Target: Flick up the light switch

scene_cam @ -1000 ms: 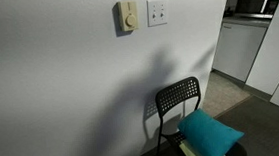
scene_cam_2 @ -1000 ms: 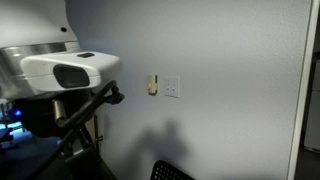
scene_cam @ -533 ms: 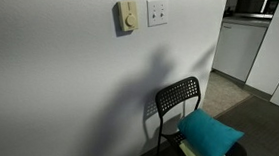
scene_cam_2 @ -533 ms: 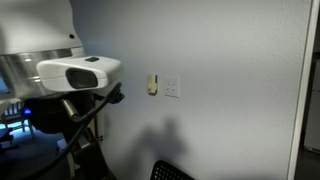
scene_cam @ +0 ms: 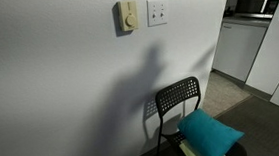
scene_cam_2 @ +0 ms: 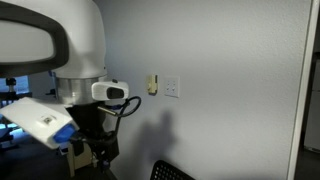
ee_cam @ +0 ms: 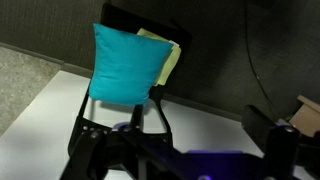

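A smooth, matt, pale grey wall (scene_cam: 51, 95) stands behind the black chair (scene_cam: 178, 100) and fills most of both exterior views. In an exterior view the robot arm (scene_cam_2: 55, 40), a bulky rounded shell of glossy white plastic with dark joints and black cables, hangs higher than the chair and well off to its side, apart from the wall. The chair has a thin metal frame and a curved backrest pierced with rows of small holes. On its seat leans a soft, square teal cushion (scene_cam: 209, 133), shown again in the wrist view (ee_cam: 128, 65) with a pale yellow-green pad (ee_cam: 172, 58) just behind it. High on the wall above the chair sits a beige rectangular box (scene_cam: 127, 17) with a round dial. Just beside it, on the side nearer the chair, is the light switch (scene_cam: 156, 11): a small, flat, white square plate of smooth plastic with small toggles at its centre, flush on the wall; it also shows in the other exterior picture (scene_cam_2: 172, 88). The gripper (ee_cam: 180, 160) appears only as blurred dark bars along the bottom of the wrist view, well away from the switch, with its fingers spread wide open.
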Available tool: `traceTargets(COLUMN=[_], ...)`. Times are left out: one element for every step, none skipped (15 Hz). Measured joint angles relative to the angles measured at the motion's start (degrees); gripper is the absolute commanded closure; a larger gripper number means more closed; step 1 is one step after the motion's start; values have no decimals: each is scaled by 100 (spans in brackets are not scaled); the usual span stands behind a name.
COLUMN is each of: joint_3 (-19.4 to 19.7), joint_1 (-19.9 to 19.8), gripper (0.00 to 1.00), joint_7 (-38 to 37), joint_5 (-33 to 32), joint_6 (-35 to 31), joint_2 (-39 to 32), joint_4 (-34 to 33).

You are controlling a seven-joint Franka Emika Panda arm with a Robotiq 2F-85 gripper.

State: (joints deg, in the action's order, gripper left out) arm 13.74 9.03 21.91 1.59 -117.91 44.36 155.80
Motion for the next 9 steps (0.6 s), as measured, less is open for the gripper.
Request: traceTargets(joint_3=[-42, -96, -147, -184, -206, -216, -221, -226, -251], joint_1=[106, 188, 255, 322, 386, 445, 497, 531, 527], gripper=[0, 0, 0, 0, 0, 0, 0, 0, 0], joint_7=[139, 271, 411, 557, 720, 882, 1033, 1139, 1148], joint_5=[0, -1, -1, -1, 0, 0, 0, 14, 20], joint_6=[-58, -152, -264, -399, -550, -715, -876, -1004, -1031], joint_2=[-179, -354, -527, -705, -891, -1081, -1285, -1485, -1615], joint_4=[-100, -199, -302, -410, -522, -631, -747, -868, -940])
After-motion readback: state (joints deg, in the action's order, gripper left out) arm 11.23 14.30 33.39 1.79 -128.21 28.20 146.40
